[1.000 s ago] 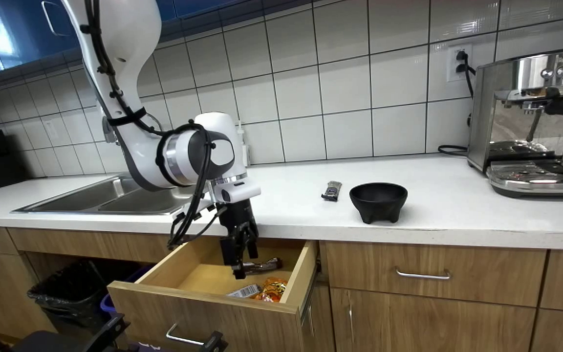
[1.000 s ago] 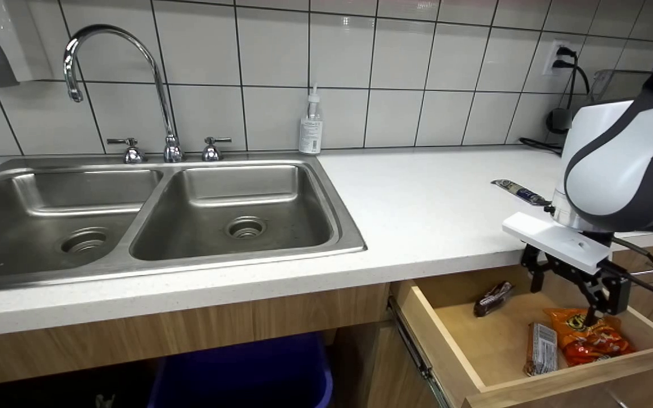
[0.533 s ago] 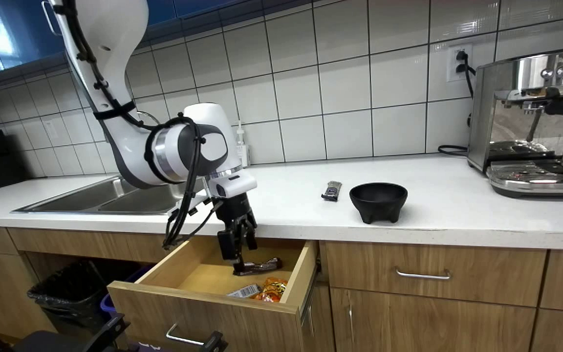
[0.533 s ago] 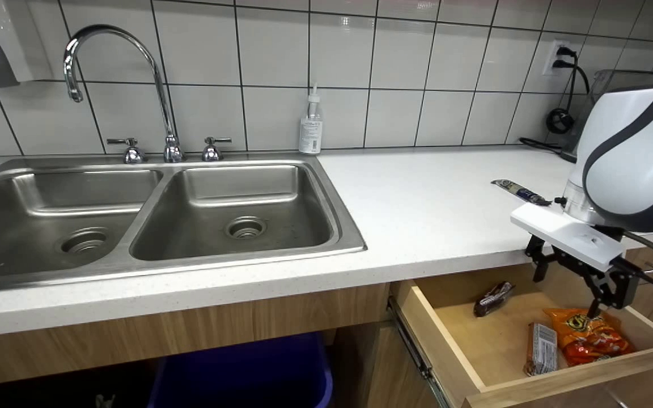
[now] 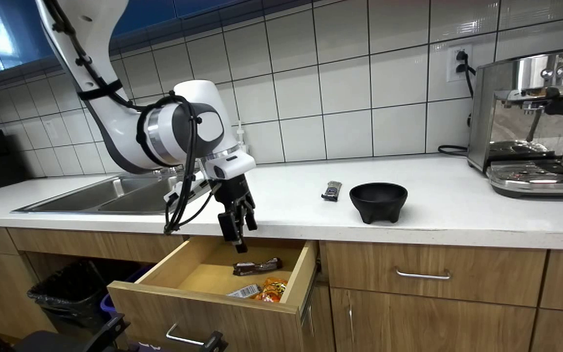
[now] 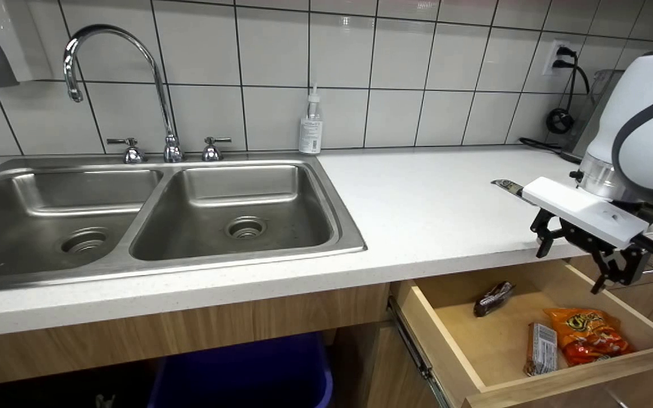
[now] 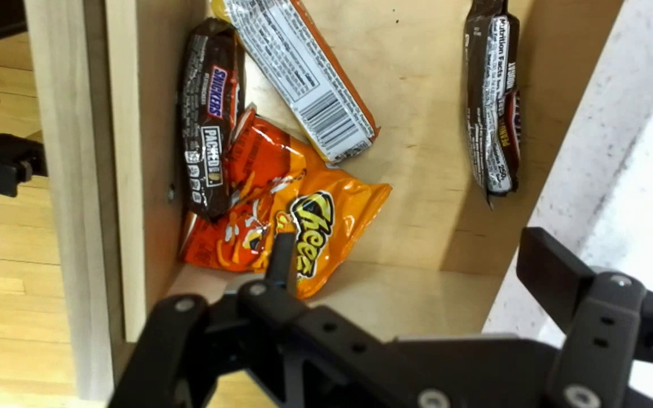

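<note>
Two basins of a steel sink (image 5: 86, 198) lie at the far left of the white counter (image 5: 301, 215), with a black-lined bin (image 5: 69, 293) below; the white arm (image 5: 93, 44) slants down from the upper left, turns right at a low bend in front of the sink and rises into its rounded wrist (image 5: 210, 127); from there the gripper (image 5: 247, 238) points down, leaning a little to the right, above the pulled-out drawer (image 5: 232, 322); its fingers (image 7: 553, 275) are spread wide and hold nothing, hanging apart from what lies below; in an exterior view the white plate (image 6: 584, 212) above them slopes down to the right; in the wrist view, from left to right, the drawer holds a Snickers bar (image 7: 204, 119) along its front wall, a slanted packet (image 7: 304, 79) with its barcode up, an orange Cheetos bag (image 7: 326, 215) touching the Snickers bar, and a dark brown bar (image 7: 494, 102) by itself near the back; one finger crosses the bag in that view, the other the counter's edge; farther right on the counter come a small dark packet (image 5: 331, 190), a black bowl (image 5: 378, 200) on short feet just beside it and, well apart, a steel espresso machine (image 5: 530, 127).
</note>
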